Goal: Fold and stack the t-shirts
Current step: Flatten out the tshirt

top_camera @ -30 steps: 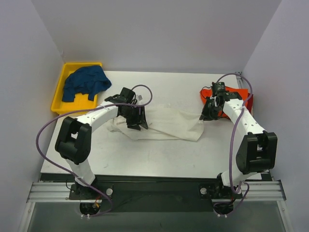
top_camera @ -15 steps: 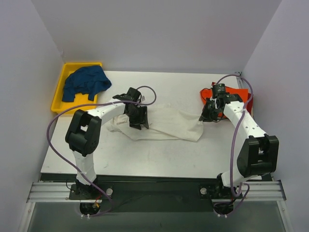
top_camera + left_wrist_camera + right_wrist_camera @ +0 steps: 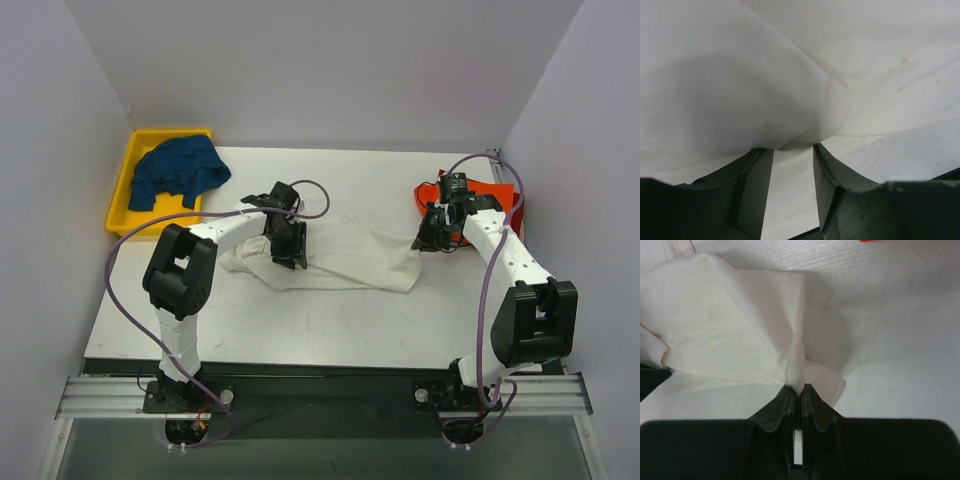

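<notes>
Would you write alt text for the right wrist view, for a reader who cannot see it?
The right gripper is shut on a pinched fold of the off-white t-shirt. From the pinch the cloth fans out up and to the left, crumpled, over the white table.

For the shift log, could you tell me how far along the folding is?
Looks done: orange-red t-shirts piled far right. In hand: right fingers pinch a corner of the off-white t-shirt; left fingers open above it. Left: folding it, plus the dark blue t-shirt in the yellow bin.
</notes>
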{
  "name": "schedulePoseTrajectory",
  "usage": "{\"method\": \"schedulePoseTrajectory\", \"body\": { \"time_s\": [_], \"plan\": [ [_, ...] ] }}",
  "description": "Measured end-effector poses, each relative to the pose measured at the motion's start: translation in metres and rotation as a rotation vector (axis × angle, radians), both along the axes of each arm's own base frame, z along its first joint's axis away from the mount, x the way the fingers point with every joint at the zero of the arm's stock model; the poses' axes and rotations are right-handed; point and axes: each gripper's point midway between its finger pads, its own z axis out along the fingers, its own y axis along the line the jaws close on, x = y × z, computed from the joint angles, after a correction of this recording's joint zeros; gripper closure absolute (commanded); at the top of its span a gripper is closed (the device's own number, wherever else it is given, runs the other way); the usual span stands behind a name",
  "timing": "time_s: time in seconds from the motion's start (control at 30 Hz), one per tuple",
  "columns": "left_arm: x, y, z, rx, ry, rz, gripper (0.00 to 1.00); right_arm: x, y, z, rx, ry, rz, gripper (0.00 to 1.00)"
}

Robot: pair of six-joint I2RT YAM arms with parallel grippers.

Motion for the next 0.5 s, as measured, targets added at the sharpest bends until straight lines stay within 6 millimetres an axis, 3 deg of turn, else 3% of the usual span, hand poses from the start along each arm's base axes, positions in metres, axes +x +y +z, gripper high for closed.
{"method": "schedulePoseTrajectory", "body": {
  "time_s": [0.07,0.33,0.5],
  "plan": [
    [0.0018,-0.0011,-0.0018,0.002,0.001,-0.002,0.57,0.0000,0.0002,0.0000,0.001,0.000,0.001,1.00],
    [0.0013,-0.0002,-0.0068,0.012,0.010,-0.003,0.87,0.0001,0.0006,0.0002,0.003,0.000,0.002,1.00],
    [0.0007,0.0004,-0.0065,0.015,0.012,-0.002,0.98,0.0000,0.0007,0.0002,0.004,0.000,0.002,1.00]
  ]
}}
